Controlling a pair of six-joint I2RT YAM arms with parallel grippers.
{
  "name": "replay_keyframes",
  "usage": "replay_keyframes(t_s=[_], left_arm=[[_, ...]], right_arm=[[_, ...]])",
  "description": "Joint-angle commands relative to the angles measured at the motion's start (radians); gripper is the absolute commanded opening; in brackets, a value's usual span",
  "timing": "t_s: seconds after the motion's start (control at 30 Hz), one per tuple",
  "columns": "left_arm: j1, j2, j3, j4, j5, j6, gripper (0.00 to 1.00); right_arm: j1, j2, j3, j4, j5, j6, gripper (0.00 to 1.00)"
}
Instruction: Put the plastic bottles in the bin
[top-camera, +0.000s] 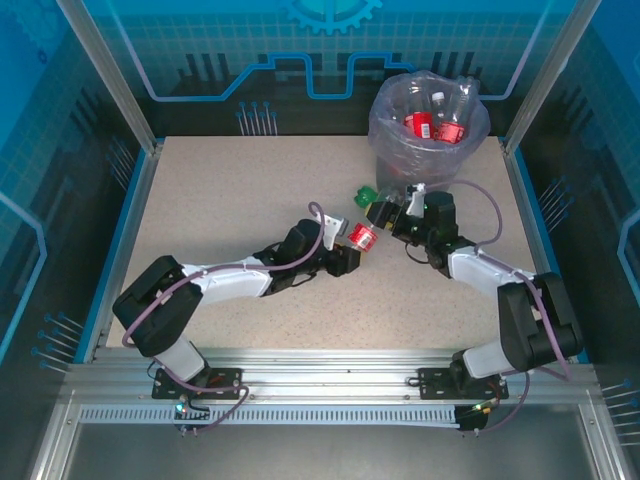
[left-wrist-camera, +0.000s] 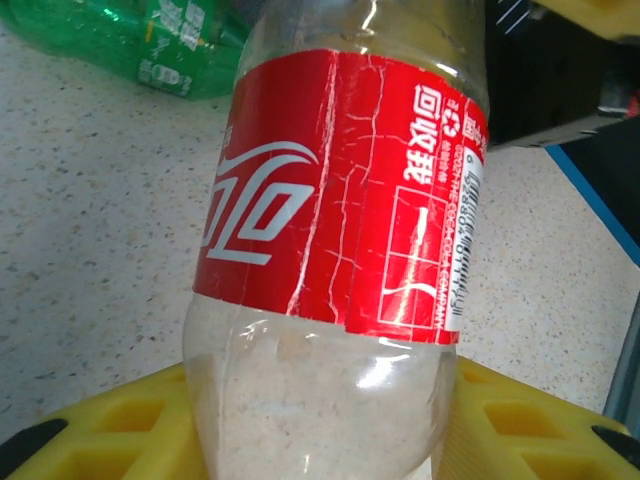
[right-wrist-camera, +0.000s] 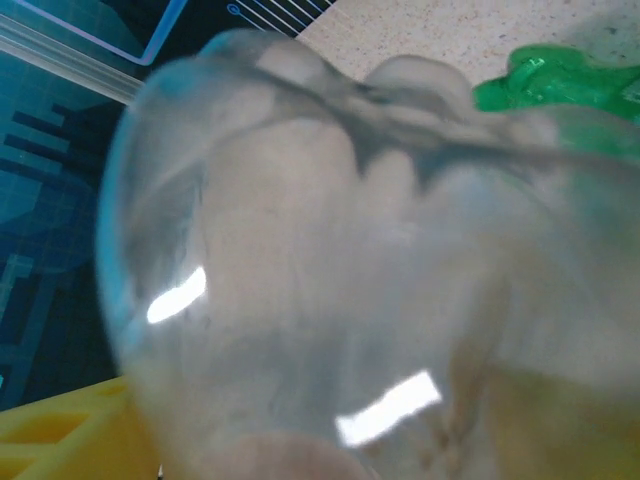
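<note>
1. grip on the red-labelled bottle (top-camera: 362, 236): clamped across its clear end between the yellow jaws of the left gripper (top-camera: 348, 252), label and far end pointing away toward the other arm; cannot tell whether lifted or resting on the bench (top-camera: 230, 190).
2. right gripper (top-camera: 383, 214): hovers just beside that bottle's far end, close enough to suggest a hand-over; its jaws are wide open; cannot tell whether they are closing, with only blurred clear plastic against the wrist lens.
3. bin (top-camera: 385, 140): stands at the far right of the bench, nearer the right arm, which probably explains passing the bottle rightward; holds several red-labelled bottles (top-camera: 432, 122) already.
4. green bottle (top-camera: 364, 196): lies on the bench between the grippers and the bin, not yet collected.
5. caution: thin, crinkled plastic, likely to buckle or slip under a hard squeeze.
</note>
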Motion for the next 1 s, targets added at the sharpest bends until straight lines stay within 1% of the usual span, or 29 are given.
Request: replay_keyframes(t_s=[0.0, 0.17, 0.23, 0.27, 0.33, 0.4, 0.57, 0.67, 0.8, 0.97], left_arm=[[-0.006, -0.036, -0.006, 0.058, 0.011, -0.008, 0.45], [-0.006, -0.032, -0.002, 0.054, 0.009, -0.008, 0.46], [-0.006, -0.035, -0.002, 0.052, 0.009, -0.009, 0.5], [-0.005, -0.038, -0.002, 0.052, 0.008, -0.008, 0.56], [-0.006, -0.051, -0.003, 0.052, 0.012, -0.01, 0.76], [-0.003, -0.082, -0.006, 0.04, 0.015, -0.013, 0.99], [0.021, -0.21, -0.04, -0.032, -0.017, -0.014, 0.99], [0.051, -0.275, -0.062, -0.11, -0.048, -0.025, 0.99], [0.087, -0.327, -0.117, -0.145, -0.075, -0.057, 0.99], [0.095, -0.35, -0.154, -0.166, -0.081, -0.092, 0.99]], right_arm=[[0.016, 0.017, 0.036, 0.066, 0.001, 0.016, 0.72], [0.016, -0.022, 0.035, 0.018, 0.028, -0.011, 0.59], [0.015, -0.05, 0.042, -0.021, 0.045, -0.036, 0.53], [0.015, -0.066, 0.046, -0.042, 0.055, -0.05, 0.52], [0.016, -0.099, 0.07, -0.092, 0.074, -0.09, 0.52], [0.014, -0.138, 0.124, -0.193, 0.104, -0.161, 0.51], [0.005, -0.222, 0.349, -0.456, 0.221, -0.407, 0.49], [-0.002, -0.249, 0.495, -0.542, 0.277, -0.53, 0.48], [-0.003, -0.231, 0.671, -0.554, 0.398, -0.685, 0.48], [-0.004, -0.129, 0.829, -0.446, 0.61, -0.873, 0.47]])
